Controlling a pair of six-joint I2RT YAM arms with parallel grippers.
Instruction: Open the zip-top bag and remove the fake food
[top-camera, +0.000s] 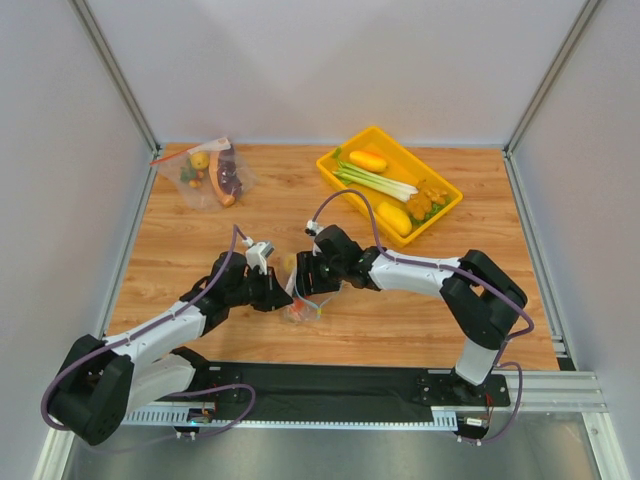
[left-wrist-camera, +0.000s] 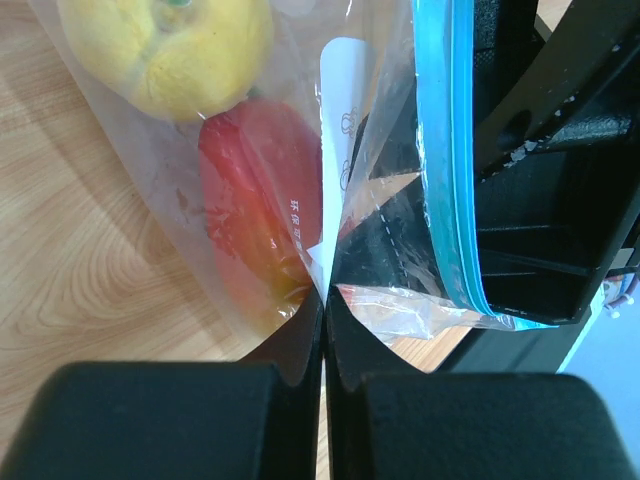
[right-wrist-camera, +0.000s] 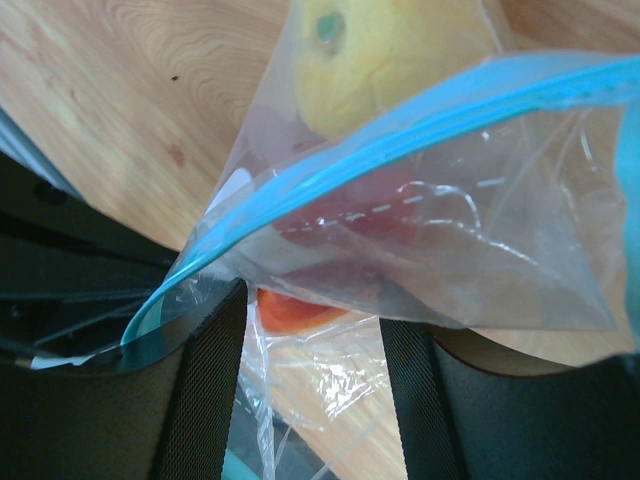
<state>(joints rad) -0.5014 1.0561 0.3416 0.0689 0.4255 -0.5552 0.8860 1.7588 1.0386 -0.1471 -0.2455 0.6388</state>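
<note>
Sideways, zip-top bag (left-wrist-camera: 390, 200) points its mouth at right tool (right-wrist-camera: 312, 330).

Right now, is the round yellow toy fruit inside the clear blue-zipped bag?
Inside: film of the clear blue-zipped bag covers the yellow toy fruit.

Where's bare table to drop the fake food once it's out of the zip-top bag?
Bare table at the back, between the red-strip bag and the yellow tray. Also left side, between that bag and the left arm, and near edge, between the zip-top bag and the right arm. Crowded: centre, where left pincer and right pincer meet at the bag.
</note>
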